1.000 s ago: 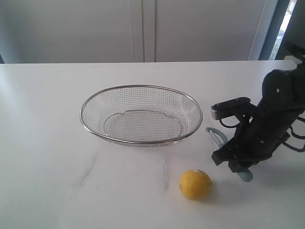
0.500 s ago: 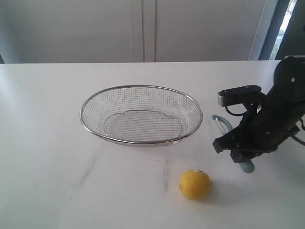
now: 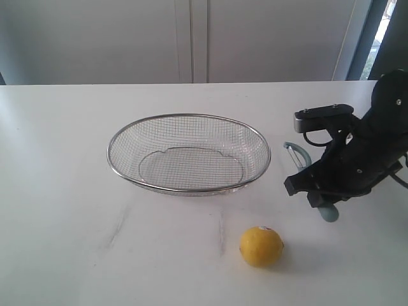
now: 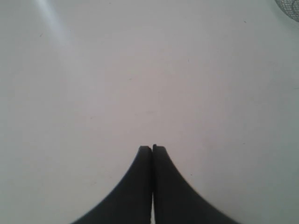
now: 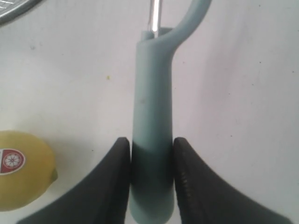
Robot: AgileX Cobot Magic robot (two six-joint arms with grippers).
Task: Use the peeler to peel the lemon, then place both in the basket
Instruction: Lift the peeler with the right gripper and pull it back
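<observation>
White tabletop (image 3: 57, 210) (scuffed) w/ basket (image 3: 109, 156), pale wall (image 3: 95, 38)

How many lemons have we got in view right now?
1. The lemon sits on the table, nearer the camera than the basket and apart from it. The basket holds none.

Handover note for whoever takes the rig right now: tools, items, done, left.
Left tool: shut, empty, over bare table.
Right tool: shut on the peeler by its handle, to the right of the basket.
Lemon: on the table, nearer the camera than the basket, looks unpeeled, sticker on.
Basket: empty.
Done: peeler gripped.
Left: peel the lemon, then put lemon and peeler in the basket.
</observation>
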